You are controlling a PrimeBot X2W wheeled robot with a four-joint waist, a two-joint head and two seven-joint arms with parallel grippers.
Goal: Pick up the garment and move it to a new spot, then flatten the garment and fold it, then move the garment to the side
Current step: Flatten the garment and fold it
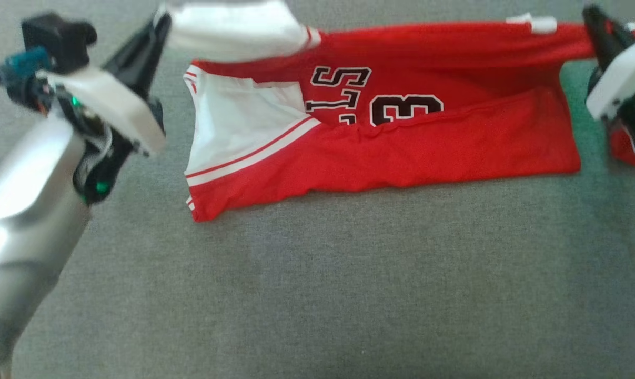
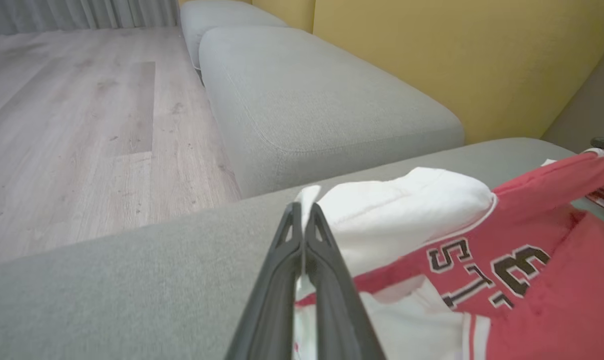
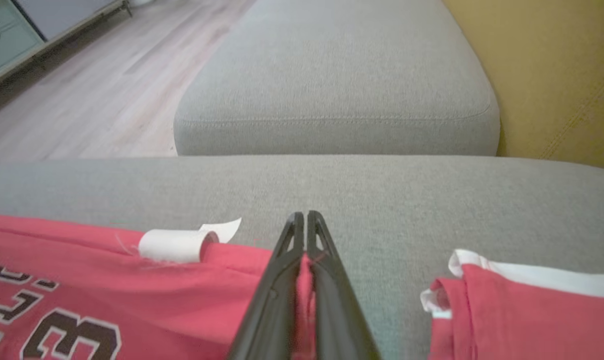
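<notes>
Grey woven seat (image 1: pixel 317 295), flat, fine nubby texture, bare in the near half. Mid-seat lies the jersey (image 1: pixel 401 152): red smooth knit, white side panel with red-and-white striped trim, black digits and letters outlined in white. Its near part rests on the seat in a long horizontal fold, with a soft, rumpled near edge. The far edge is lifted and pulled taut between the two grippers.

Left gripper (image 1: pixel 159 26), long dark tapered fingers pressed together, pinching a white puffed corner of the jersey; from the left wrist the gripper (image 2: pixel 302 207) shows white cloth caught between the tips. Right gripper (image 1: pixel 591 13) is at the far right end of the taut edge; from its own wrist the gripper (image 3: pixel 302 215) is closed with red cloth nipped between the fingers. Small white tag (image 3: pixel 171 245), curled into a roll, sits on that edge just left of the right gripper.

Right of it is another red bunch with white trim (image 3: pixel 482 300); can't tell if it's the same garment.

Beyond: rounded grey cushion (image 3: pixel 332 85) with a stitched seam, pale wood-plank floor (image 2: pixel 81 125), yellow backrest (image 2: pixel 457 50).
</notes>
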